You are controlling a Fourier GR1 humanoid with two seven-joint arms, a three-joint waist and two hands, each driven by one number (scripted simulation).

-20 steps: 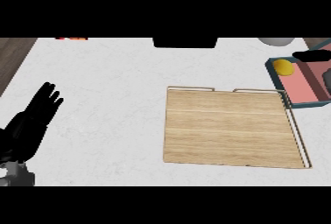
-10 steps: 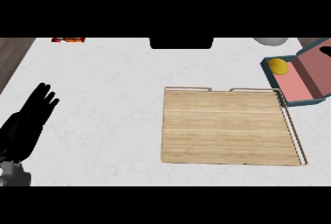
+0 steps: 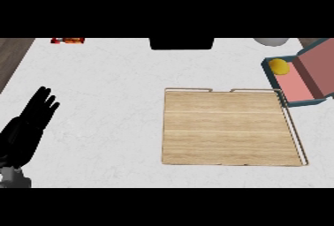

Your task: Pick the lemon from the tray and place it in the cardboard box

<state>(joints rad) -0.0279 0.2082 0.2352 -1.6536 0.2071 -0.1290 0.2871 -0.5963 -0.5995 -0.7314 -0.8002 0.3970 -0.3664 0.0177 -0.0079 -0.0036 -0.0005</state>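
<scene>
Lemon sits in box at far right

Left hand (image 3: 29, 126), black, rests at the near left edge of the white counter (image 3: 104, 88), fingers straight and open, holding nothing. A wooden tray (image 3: 228, 130) lies centre-right. At the far right, touching the tray's corner, a teal box with a pink inside (image 3: 306, 79) holds the yellow lemon (image 3: 279, 66). The right hand is out of sight.

View: it has shifted over the last second, so everything on the white desk (image 3: 117, 88) sits a little further left in the picture.
Teal box with pink lining (image 3: 306, 77): a second ago a black shape covered its upper part; that shape is gone, and the box's pink inside shows fully.
Yellow lemon (image 3: 279, 66): still at the box's left end.
Left hand (image 3: 29, 121): slightly lower left than before.
</scene>
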